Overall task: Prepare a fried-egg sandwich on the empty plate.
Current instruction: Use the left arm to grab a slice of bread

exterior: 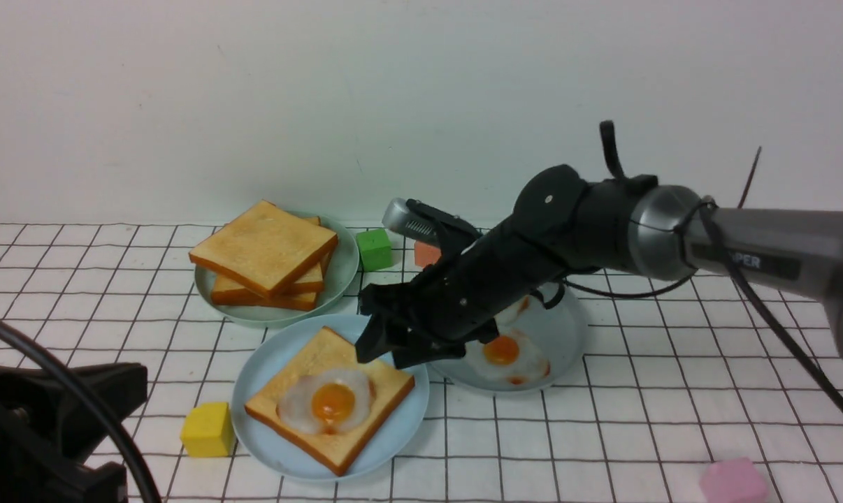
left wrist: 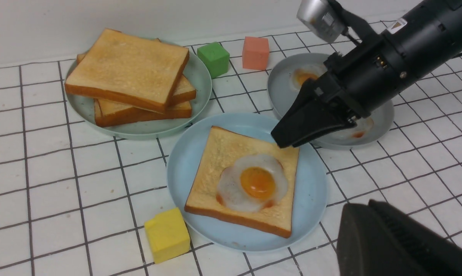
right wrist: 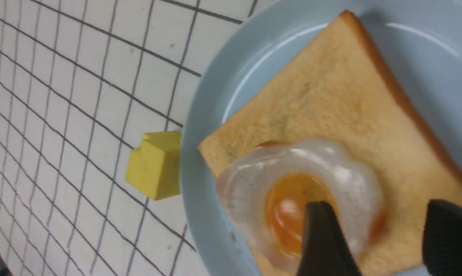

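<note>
The pale blue plate (exterior: 268,370) holds one toast slice (exterior: 323,353) with a fried egg (exterior: 330,402) lying uncovered on top. My right gripper (exterior: 386,349) hangs just above the far right corner of that toast, open, with nothing between its fingers. In the right wrist view its fingertips (right wrist: 319,230) stand wide apart over the egg (right wrist: 254,184) and toast (right wrist: 323,96). My left gripper (left wrist: 359,205) is shut and empty, raised at the near left, away from the plate (left wrist: 185,168).
Behind on the left, a grey-green plate (exterior: 344,272) carries stacked toast slices (exterior: 264,251). A grey plate (exterior: 568,328) under my right arm holds fried eggs (exterior: 502,353). Blocks lie around: green (exterior: 374,249), orange-red (exterior: 427,253), yellow (exterior: 208,429), pink (exterior: 732,480).
</note>
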`<state>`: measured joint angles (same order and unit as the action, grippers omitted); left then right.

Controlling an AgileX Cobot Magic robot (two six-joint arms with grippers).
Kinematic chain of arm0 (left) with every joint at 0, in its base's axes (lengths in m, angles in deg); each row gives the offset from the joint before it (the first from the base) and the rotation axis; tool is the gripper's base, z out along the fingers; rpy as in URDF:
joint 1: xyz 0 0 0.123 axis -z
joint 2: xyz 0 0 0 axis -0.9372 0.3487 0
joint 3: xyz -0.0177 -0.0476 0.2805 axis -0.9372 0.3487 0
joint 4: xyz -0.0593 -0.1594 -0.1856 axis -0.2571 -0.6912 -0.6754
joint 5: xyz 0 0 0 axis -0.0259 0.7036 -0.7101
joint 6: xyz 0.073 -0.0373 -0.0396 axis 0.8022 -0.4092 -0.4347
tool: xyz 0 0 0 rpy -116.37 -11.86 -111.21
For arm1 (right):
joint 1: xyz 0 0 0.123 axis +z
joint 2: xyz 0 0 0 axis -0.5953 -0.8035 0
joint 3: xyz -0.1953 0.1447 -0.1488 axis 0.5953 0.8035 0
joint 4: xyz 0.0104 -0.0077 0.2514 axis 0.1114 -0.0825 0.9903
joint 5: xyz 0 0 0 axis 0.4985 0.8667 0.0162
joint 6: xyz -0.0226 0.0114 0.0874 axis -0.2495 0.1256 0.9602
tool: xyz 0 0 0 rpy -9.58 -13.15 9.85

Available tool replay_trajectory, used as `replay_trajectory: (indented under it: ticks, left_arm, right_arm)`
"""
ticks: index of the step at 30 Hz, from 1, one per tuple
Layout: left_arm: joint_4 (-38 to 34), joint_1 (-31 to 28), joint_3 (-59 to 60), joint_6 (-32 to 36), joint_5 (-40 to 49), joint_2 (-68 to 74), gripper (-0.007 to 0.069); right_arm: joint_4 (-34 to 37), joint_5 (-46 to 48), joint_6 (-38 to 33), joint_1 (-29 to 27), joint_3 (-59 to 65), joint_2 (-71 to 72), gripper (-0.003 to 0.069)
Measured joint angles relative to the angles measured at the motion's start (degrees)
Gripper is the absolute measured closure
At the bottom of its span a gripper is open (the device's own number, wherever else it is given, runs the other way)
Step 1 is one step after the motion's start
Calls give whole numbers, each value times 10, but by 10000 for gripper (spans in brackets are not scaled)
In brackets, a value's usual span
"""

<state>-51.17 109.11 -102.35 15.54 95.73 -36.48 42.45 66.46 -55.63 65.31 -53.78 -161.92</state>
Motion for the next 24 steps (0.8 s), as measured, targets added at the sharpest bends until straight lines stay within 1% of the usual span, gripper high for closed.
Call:
replay_trajectory:
  ticks: [2, 3, 5, 7, 8, 9, 11, 13, 15, 17, 19, 20, 22, 24]
  left_arm:
    - [-4, 0, 0, -5, 13, 0, 606]
    - [-5, 0, 0, -9, 18, 2, 606]
    - [-5, 0, 0, -21, 29, 12, 606]
    - [-6, 0, 0, -35, 41, 34, 606]
    - [-6, 0, 0, -37, 43, 40, 606]
    - [-8, 0, 0, -47, 46, 65, 606]
    - [-12, 0, -1, -51, 42, 108, 606]
    - [-14, 0, -6, -53, 38, 152, 606]
    - [-16, 0, -24, -53, 39, 204, 606]
    - [-14, 0, -61, -46, 42, 257, 617]
    - [-13, -7, -100, -38, 42, 295, 638]
    - [-13, -8, -105, -36, 41, 304, 638]
    - [-13, -47, -169, -17, 38, 362, 638]
    - [-17, -84, -209, 13, 37, 406, 638]
  right_arm:
    - [-38, 29, 1, -24, 0, 30, 208]
    - [-58, 45, 2, -34, 0, 48, 209]
    - [-107, 83, 3, -51, 0, 93, 242]
    - [-162, 124, 15, -59, 0, 141, 306]
    - [-168, 128, 17, -59, 0, 146, 314]
    - [-220, 159, 36, -59, 0, 191, 389]
    - [-271, 191, 61, -56, 6, 242, 475]
    - [-308, 202, 84, -53, 23, 294, 550]
    - [-329, 202, 98, -52, 52, 353, 610]
    - [-338, 198, 105, -52, 94, 416, 645]
    - [-340, 190, 107, -52, 133, 472, 650]
    - [-340, 188, 107, -52, 142, 477, 650]
    - [-339, 175, 108, -50, 199, 541, 649]
    - [-339, 162, 108, -48, 235, 579, 649]
